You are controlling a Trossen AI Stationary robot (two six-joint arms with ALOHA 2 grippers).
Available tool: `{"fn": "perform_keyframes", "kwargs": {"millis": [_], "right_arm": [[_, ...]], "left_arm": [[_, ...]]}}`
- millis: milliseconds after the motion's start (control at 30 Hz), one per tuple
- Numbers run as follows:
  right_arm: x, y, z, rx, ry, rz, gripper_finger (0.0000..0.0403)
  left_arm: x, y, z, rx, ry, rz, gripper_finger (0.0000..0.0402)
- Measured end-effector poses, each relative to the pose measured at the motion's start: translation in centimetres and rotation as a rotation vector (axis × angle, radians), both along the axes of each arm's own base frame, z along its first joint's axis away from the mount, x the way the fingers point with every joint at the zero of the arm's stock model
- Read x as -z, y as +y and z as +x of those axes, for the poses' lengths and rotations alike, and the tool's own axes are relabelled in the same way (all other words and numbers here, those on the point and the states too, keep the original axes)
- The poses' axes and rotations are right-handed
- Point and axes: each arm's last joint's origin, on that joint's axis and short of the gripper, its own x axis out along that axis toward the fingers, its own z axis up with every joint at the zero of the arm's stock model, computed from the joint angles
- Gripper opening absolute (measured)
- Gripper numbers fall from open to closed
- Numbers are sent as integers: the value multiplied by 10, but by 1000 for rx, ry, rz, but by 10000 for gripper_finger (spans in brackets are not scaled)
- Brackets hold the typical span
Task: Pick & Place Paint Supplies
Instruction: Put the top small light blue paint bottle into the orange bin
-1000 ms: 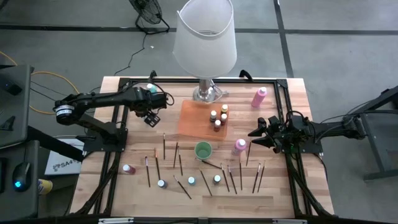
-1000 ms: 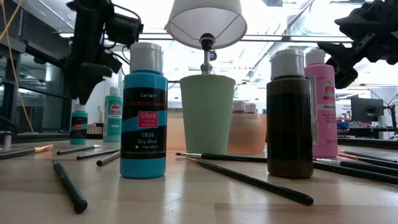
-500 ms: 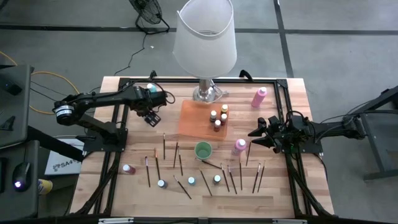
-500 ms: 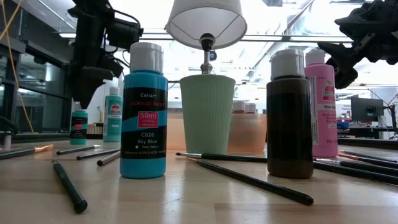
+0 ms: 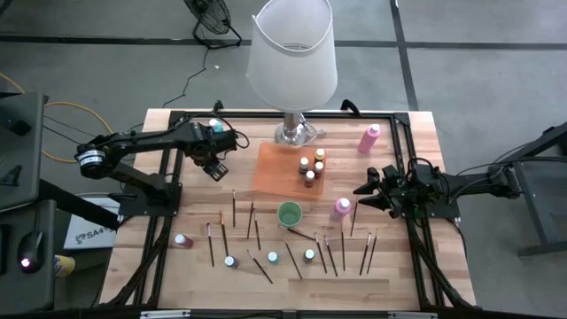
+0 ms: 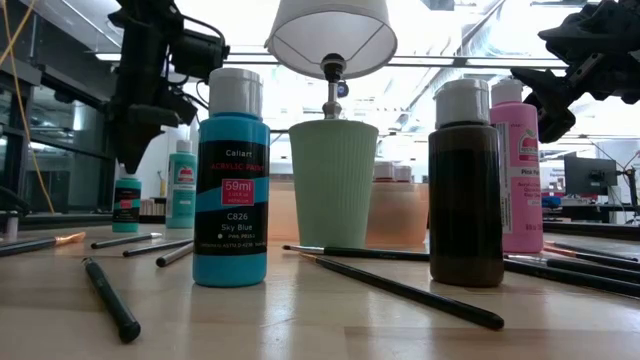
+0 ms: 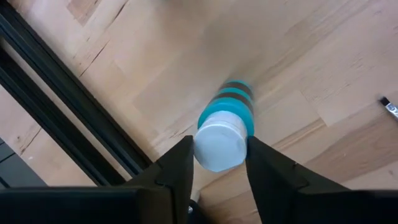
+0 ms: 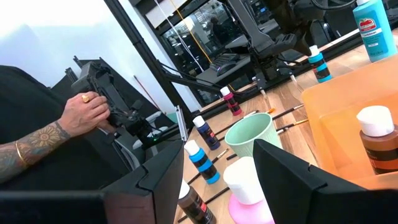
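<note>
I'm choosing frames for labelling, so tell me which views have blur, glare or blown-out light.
Low view: windows behind are blown out, the sky-blue paint bottle is sharp but backlit. Left wrist view: the white-capped teal bottle between the left gripper fingers is soft. Right wrist view: bright wall washes out one corner. High view: even light.

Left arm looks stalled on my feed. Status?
Left gripper fingers flank teal bottle's white cap. Right gripper open, waiting beside pink bottle. Nothing blocking.
</note>
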Motion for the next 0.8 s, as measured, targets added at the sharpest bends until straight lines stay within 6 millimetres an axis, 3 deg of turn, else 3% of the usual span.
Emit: {"fn": "perform_keyframes", "kwargs": {"millis": [367, 533, 800], "right_arm": [[0, 0, 0, 0, 0, 0, 188], [0, 0, 0, 0, 0, 0, 188], [0, 0, 0, 0, 0, 0, 188]], "left_arm": [[-9, -2, -2, 20, -39, -9, 113], [-26, -3, -1, 29, -76, -32, 113], [-72, -8, 12, 158, -176, -6, 113]]}}
